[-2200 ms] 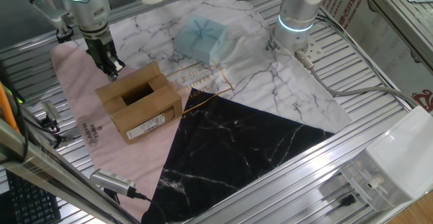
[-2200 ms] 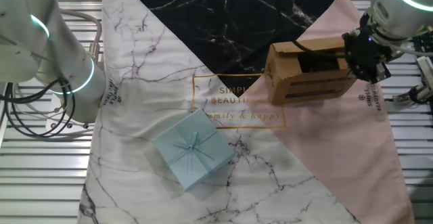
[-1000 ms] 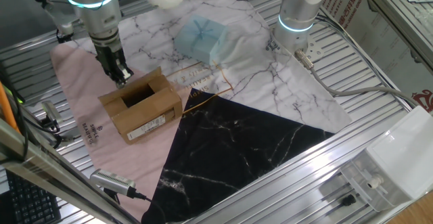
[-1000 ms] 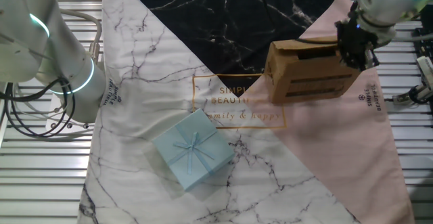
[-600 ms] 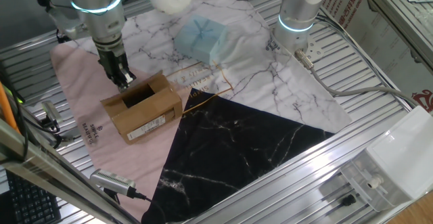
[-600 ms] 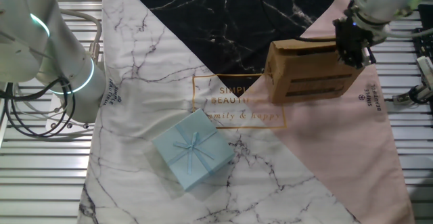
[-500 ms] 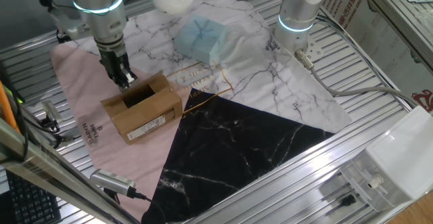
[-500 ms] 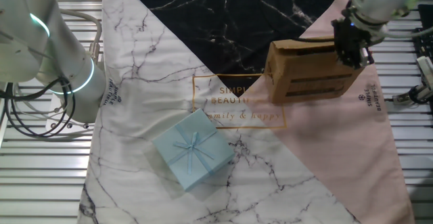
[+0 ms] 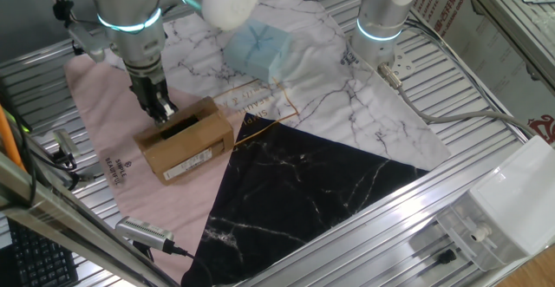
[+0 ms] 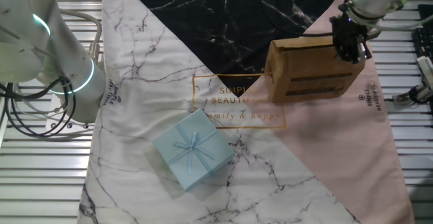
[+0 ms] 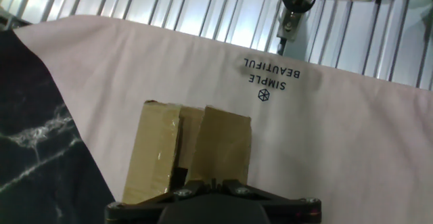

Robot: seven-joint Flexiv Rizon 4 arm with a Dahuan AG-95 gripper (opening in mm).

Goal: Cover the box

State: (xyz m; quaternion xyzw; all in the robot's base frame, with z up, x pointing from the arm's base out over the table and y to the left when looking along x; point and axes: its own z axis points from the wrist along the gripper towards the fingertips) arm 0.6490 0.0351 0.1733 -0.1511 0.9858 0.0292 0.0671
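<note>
Light is bright, even and diffuse from above in all views; shadows are soft and short, with a faint one under the box (image 9: 180, 140) on the cloth (image 10: 169, 68). The metal table slats (image 9: 486, 122) glint, brightest at the top of the hand view. Both fixed views are fairly sharp, slightly soft at the edges. The hand view is softer, and the gripper (image 11: 210, 197) at its bottom edge is dark and blurred.

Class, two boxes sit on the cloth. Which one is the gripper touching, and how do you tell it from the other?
The brown cardboard box on the pink section, under the gripper. The pale blue gift box with its ribbon sits apart on the white marble section.
</note>
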